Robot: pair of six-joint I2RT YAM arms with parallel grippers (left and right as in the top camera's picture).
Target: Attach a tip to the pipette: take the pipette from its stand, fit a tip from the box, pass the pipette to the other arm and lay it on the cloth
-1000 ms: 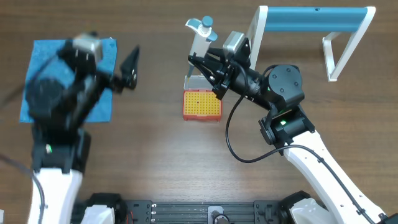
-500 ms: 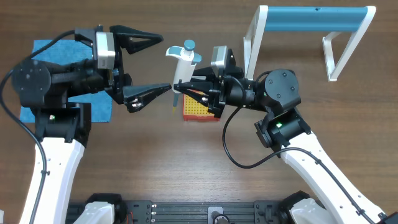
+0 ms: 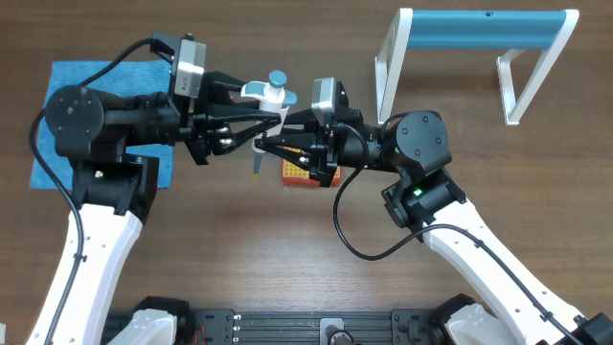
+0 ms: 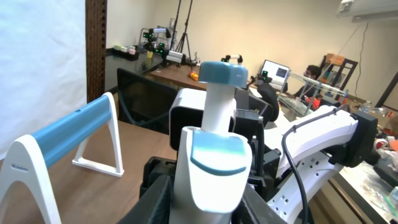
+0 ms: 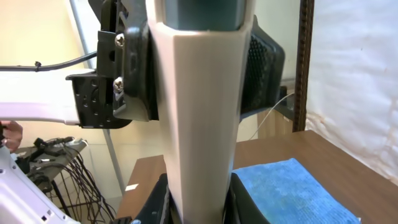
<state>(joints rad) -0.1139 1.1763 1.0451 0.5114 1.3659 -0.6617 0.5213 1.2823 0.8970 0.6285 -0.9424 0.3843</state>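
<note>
Handover step: my right hand (image 3: pixel 280 140) grips the tipped pipette (image 3: pixel 271 100) aloft, just cloth-side (image 3: pixel 67 105) of the tip box (image 3: pixel 312 172); my left hand (image 3: pixel 272 115) meets its upper body, whether clamped I cannot tell; next, left secures, right releases.

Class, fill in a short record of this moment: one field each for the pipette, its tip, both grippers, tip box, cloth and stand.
pipette: lifted off the table
tip: yellow, fitted
right gripper: shut on the pipette
left gripper: closing on the pipette
tip box: on table, partly under right gripper
cloth: blue, at table's left side
stand: white and blue, far right
</note>
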